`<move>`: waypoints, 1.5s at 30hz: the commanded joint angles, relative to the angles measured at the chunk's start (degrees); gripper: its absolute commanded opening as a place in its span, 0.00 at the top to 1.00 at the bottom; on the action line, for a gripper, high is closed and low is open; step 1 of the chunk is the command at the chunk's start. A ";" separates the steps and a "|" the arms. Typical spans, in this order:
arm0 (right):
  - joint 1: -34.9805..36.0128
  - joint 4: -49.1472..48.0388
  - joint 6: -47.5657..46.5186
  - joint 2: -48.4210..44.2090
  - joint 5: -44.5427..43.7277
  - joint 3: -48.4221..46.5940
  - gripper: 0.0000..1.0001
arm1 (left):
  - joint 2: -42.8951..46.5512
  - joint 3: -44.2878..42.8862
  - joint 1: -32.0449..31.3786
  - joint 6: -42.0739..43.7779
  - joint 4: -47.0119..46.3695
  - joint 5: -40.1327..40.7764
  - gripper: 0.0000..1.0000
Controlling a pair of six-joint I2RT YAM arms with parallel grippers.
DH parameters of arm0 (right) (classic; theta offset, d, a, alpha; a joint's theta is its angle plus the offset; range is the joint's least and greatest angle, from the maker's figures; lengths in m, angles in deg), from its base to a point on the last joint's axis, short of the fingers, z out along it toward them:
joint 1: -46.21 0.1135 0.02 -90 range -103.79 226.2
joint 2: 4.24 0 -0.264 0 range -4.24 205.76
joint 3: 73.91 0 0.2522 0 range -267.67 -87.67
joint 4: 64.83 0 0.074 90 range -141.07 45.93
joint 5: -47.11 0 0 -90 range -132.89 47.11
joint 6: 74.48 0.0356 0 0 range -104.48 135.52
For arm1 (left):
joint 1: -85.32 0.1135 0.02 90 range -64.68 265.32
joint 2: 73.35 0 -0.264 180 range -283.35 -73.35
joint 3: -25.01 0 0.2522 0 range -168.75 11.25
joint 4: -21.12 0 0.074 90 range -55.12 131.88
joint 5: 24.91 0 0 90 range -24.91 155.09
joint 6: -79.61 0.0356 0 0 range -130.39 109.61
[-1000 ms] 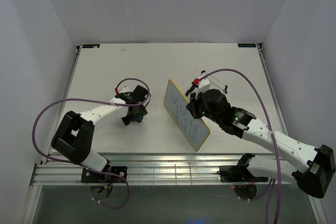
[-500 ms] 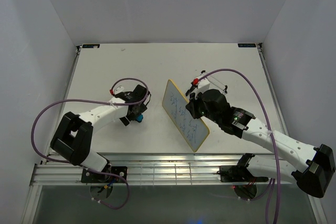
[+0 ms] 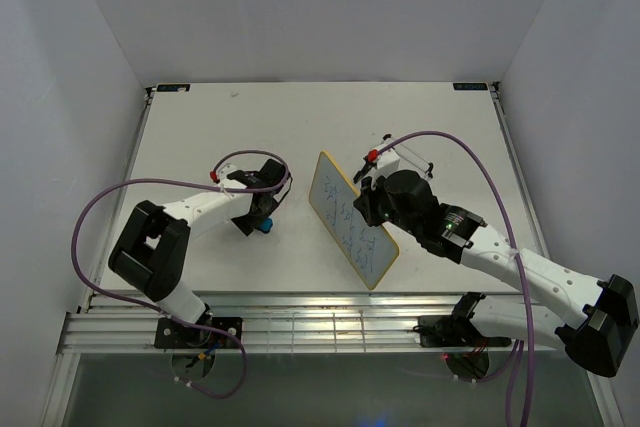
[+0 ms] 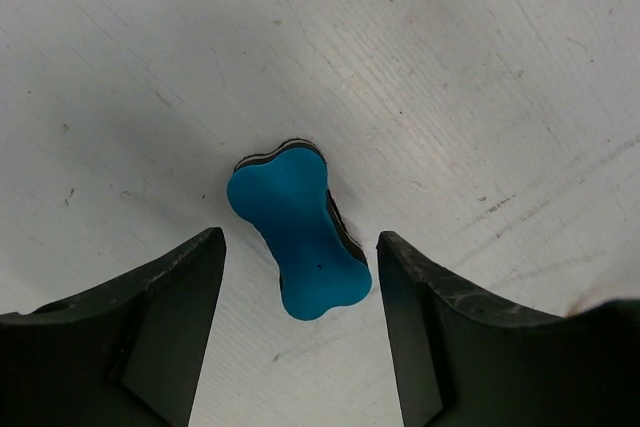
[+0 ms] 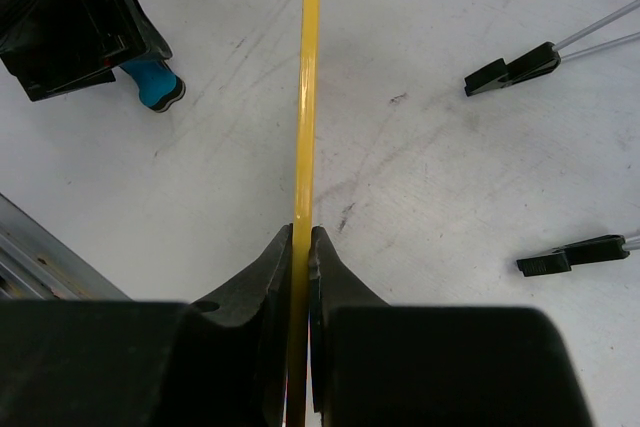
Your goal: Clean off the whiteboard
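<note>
- Eraser pickup looks like the step in hand. The left gripper (image 3: 255,217) hangs over the blue bone-shaped eraser (image 4: 297,232), just left of the whiteboard (image 3: 352,232).
- Its jaws are parted and straddle the eraser with a gap on either side, so nothing is held.
- Over the last second the left arm has folded its elbow inward and brought the wrist a little nearer the whiteboard, squaring up above the eraser.
- The whiteboard stands on edge between the two arms. The right gripper (image 5: 302,242) is clamped on its yellow frame, as it was a second ago.
- Blue scribbles cover the face turned toward the eraser, so no wiping has begun.
- Black wire stand feet (image 5: 510,69) lie on the whiteboard's other side.
- Closing on the eraser's narrow waist seems the likely next move.
</note>
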 commanded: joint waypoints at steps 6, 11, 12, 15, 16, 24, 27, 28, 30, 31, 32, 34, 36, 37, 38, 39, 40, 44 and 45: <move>-0.02 1.31 -1.75 -0.22 0.09 0.99 0.92 | -0.30 0.11 -0.14 -2.71 -1.62 0.68 0.35; -0.02 1.58 -1.93 -0.49 -0.08 0.99 0.92 | -0.65 1.16 -0.14 -3.32 -1.97 0.50 0.39; -0.02 1.58 -2.01 -0.40 -0.08 0.90 0.92 | -0.56 1.34 -0.14 -3.32 -2.05 0.50 0.40; -0.02 1.75 -2.02 -0.22 -0.08 0.72 0.92 | -1.09 1.69 -0.14 -3.23 -2.32 0.33 0.40; -0.11 1.75 -2.02 -0.14 0.00 0.72 0.92 | -1.26 1.78 -0.14 -3.15 -2.58 0.15 0.40; -0.11 1.75 -2.54 0.04 -0.26 0.64 0.92 | -1.18 2.22 -0.14 -2.97 -3.28 0.06 0.52; -0.11 1.75 -2.54 0.30 -0.43 0.64 0.92 | -0.56 2.22 -0.06 -2.45 -3.37 -0.03 0.60; -0.11 1.75 -2.63 0.57 -0.35 0.63 0.92 | -0.39 2.22 -0.14 -2.27 -3.46 -0.03 0.65; -0.11 1.75 -2.54 0.66 -0.08 0.63 0.92 | 0.93 2.31 -0.14 -1.74 -3.46 0.06 0.72; -0.11 1.75 -2.54 0.66 0.00 0.72 0.92 | 1.45 2.40 -0.14 -1.48 -3.46 0.24 0.77; -0.11 1.75 -2.46 0.66 0.09 0.72 0.92 | 2.68 2.40 -0.14 -0.87 -3.64 0.24 0.86; -0.11 1.75 -2.19 0.48 0.35 0.81 0.92 | 3.91 2.14 -0.23 2.28 -4.42 0.06 1.00; -0.11 1.75 -1.93 0.22 0.79 0.81 0.92 | 6.80 2.22 -1.02 7.11 -7.49 -0.81 1.00; -0.11 1.75 -1.75 -0.30 1.23 0.90 0.92 | 8.04 2.40 -2.15 11.92 -10.20 -0.82 1.00; -0.11 1.93 -1.40 -0.57 1.41 1.07 0.92 | 9.36 2.57 -2.86 13.80 -11.71 -0.90 1.00; -0.20 2.01 -1.23 -1.27 1.41 1.07 0.92 | 12.85 3.36 -3.56 17.38 -14.86 -2.99 1.00; -0.20 2.28 -0.88 -1.62 1.50 1.34 0.92 | 14.97 4.49 -4.35 24.03 -22.02 -4.41 1.00; -0.37 2.63 1.06 -4.08 0.97 2.74 0.92 | 28.94 16.95 -9.45 38.22 -51.90 -12.92 1.00; -0.37 2.54 1.58 -4.87 0.71 3.09 0.92 | 31.58 24.03 -10.07 39.55 -57.81 -15.64 1.00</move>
